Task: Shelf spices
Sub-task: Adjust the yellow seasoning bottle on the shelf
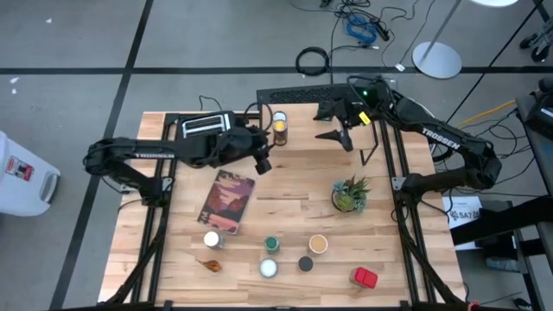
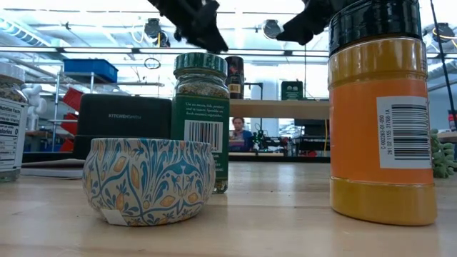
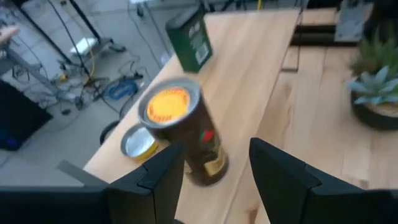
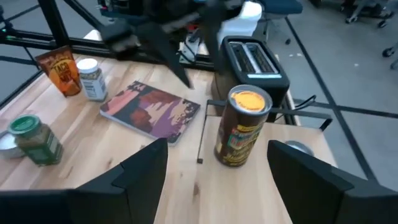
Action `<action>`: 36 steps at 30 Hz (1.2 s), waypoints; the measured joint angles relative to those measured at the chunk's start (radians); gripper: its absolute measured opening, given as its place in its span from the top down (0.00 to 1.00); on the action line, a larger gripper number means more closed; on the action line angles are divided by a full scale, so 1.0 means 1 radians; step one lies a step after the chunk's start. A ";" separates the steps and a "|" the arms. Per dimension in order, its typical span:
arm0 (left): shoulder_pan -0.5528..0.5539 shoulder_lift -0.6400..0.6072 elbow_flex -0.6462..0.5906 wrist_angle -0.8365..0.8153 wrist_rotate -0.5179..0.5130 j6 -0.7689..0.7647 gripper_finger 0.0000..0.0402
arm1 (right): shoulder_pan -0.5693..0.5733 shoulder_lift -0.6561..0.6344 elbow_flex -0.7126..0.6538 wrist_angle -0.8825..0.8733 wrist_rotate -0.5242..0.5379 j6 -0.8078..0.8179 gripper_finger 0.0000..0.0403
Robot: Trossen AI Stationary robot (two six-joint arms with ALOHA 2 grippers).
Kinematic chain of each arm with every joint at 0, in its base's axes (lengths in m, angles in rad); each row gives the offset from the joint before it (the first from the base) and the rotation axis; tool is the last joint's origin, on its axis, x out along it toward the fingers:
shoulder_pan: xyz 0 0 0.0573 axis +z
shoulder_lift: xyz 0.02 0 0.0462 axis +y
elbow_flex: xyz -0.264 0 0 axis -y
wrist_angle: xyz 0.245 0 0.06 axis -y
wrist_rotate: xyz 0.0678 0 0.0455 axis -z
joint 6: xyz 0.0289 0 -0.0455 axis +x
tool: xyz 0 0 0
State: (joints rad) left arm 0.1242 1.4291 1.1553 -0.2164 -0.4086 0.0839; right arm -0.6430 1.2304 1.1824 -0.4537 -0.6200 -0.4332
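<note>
Both grippers hang with their fingers apart and nothing between them. We see the left gripper (image 1: 262, 162) just short of the shelf's near-left corner, its two dark fingers (image 3: 163, 173) spread, with the dark jar with the orange top (image 3: 184, 127) just beyond their tips and not touching them. The right gripper (image 1: 344, 136) sits over the shelf's (image 1: 328, 117) right half, its fingers (image 4: 140, 169) also wide, and the same dark jar (image 4: 242, 126) stands well beyond their tips (we see bare wood in the gap).

We take the shelf as our landmark. On its light wooden top the dark jar (image 1: 279, 128) stands upright near the left end; just beside it lies a small flat round tin (image 3: 139, 142), and a green tin (image 3: 191, 40) stands farther along the top. The black toaster (image 1: 206, 125) is just left of the shelf on the table (image 1: 294, 216). The reddish book (image 1: 226, 200) lies in front of the shelf's left end, and the potted plant (image 1: 350, 194) stands in front of its right end.

The remaining things are well in front of the shelf, near the table's front edge: a white-topped jar (image 1: 212, 239), a green-topped jar (image 1: 271, 244), a tan-topped one (image 1: 318, 244), a small patterned bowl (image 1: 269, 268), a black-topped one (image 1: 305, 263), a red tin (image 1: 364, 277) and a small orange packet (image 1: 208, 264).
</note>
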 joint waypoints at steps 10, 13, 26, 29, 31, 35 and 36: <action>0.068 0.101 0.000 0.062 0.006 -0.003 0.52 | 0.068 0.000 0.000 -0.056 0.050 0.000 0.35; 0.079 0.125 0.000 0.101 0.024 0.012 0.52 | 0.087 0.000 0.000 -0.073 0.073 -0.005 0.35; 0.142 0.202 0.011 0.237 0.065 0.056 0.52 | 0.108 0.000 0.000 -0.134 0.108 -0.005 0.35; 0.153 0.215 0.011 0.267 0.067 0.076 0.52 | 0.110 0.000 0.000 -0.146 0.118 0.001 0.35; 0.160 0.226 0.011 0.288 0.066 0.090 0.52 | 0.115 0.000 0.000 -0.158 0.121 0.003 0.35; 0.176 0.250 0.011 0.330 0.067 0.109 0.52 | 0.142 0.006 0.000 -0.164 0.121 0.011 0.35; 0.181 0.255 0.011 0.340 0.067 0.110 0.52 | 0.149 0.011 0.000 -0.165 0.121 0.013 0.35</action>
State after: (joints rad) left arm 0.3050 1.6838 1.1664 0.1241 -0.3415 0.1943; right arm -0.4939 1.2415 1.1824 -0.6182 -0.4988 -0.4202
